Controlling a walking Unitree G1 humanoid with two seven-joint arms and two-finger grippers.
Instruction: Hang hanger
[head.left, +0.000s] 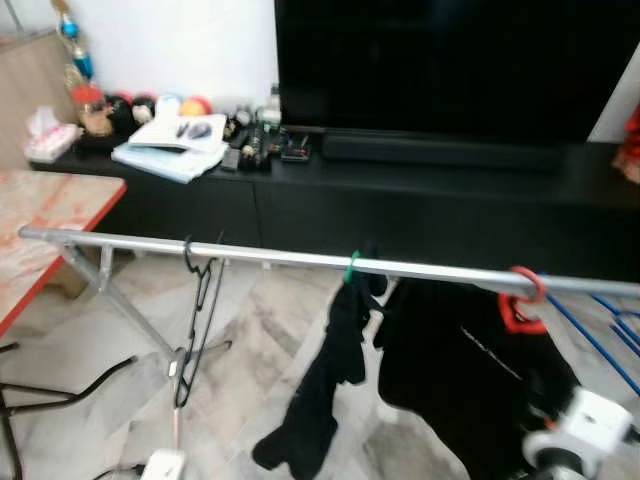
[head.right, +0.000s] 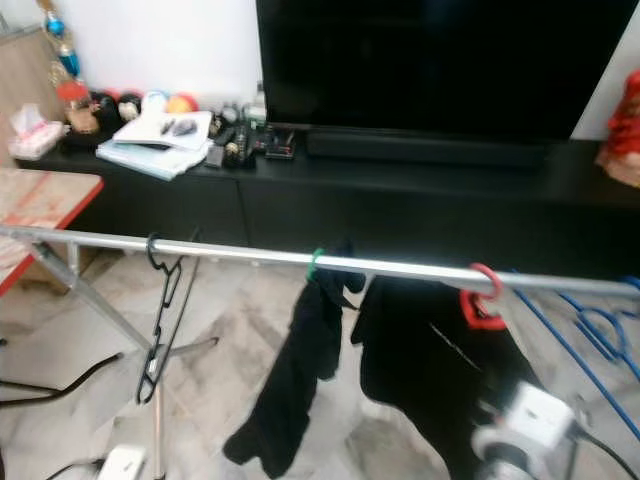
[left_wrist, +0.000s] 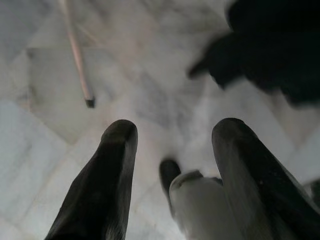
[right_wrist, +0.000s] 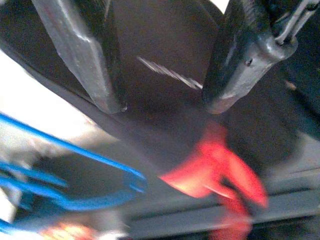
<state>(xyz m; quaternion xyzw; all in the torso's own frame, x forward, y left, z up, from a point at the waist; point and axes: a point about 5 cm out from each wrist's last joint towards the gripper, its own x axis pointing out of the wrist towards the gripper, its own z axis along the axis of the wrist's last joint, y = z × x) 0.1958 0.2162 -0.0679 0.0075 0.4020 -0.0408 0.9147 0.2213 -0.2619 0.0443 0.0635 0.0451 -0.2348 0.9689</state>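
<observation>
An empty black hanger (head.left: 197, 320) hangs on the silver rail (head.left: 260, 254) — then a green-hung dark garment (head.left: 320, 380) and the red hanger (head.left: 522, 296) bearing a black shirt (head.left: 460, 370). Left gripper (left_wrist: 172, 135) spread above floor; right gripper (right_wrist: 162, 102) gapes, empty, at the shirt.

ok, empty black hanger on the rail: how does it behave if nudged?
The black hanger looks thin and bare, so probably light and fairly stiff. It hangs by its hook alone on the smooth metal rail, so it would likely swing and slide.
</observation>
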